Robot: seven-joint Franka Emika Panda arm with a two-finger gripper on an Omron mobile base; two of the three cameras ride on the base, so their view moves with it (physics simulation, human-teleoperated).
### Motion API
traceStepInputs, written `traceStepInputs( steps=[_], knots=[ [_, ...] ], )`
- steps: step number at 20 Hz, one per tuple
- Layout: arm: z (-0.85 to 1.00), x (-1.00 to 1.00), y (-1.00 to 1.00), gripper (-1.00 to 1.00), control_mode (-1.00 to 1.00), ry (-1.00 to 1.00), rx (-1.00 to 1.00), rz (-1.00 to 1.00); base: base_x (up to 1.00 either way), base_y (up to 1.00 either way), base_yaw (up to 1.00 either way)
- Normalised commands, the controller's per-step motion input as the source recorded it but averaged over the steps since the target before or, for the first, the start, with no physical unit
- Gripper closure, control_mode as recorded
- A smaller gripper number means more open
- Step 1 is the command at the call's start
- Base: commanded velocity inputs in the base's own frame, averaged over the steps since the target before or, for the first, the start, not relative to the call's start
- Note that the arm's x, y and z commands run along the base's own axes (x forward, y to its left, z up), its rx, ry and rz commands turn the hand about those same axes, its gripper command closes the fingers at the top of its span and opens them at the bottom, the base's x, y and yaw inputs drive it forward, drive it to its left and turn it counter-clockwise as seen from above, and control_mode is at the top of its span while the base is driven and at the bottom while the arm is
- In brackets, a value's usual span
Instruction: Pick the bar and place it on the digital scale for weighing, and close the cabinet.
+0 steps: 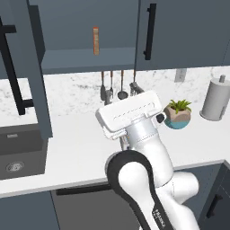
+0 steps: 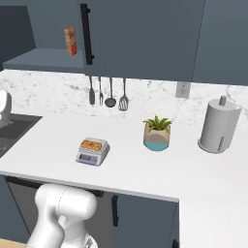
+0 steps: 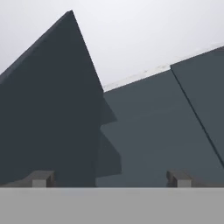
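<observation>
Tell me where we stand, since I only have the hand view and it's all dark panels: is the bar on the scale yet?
Observer: Yes. In the right base view the bar lies flat on the digital scale, on the counter.
Operator: And the cabinet?
Observer: Not closed. The left base view shows the cabinet's left door swung out, with a tall orange box upright on the exposed shelf.
Operator: Anything crowding the scale?
Observer: No. A potted plant stands to its right in the right base view, clearly apart from it.
</observation>
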Motion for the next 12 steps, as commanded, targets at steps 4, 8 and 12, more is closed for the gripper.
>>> traceStepInputs(
  steps=[4,8,12],
  knots=[
    [-0.63,0.33,0.21,-1.00,-1.00,-0.03,0.00,0.06,0.00,0.00,0.00],
    [-0.76,0.07,-0.29,-1.00,-1.00,-0.02,0.00,0.13,0.00,0.00,0.00],
    [-0.51,-0.11,-0.44,-1.00,-1.00,-0.03,0.00,0.18,0.00,0.00,0.00]
  ],
)
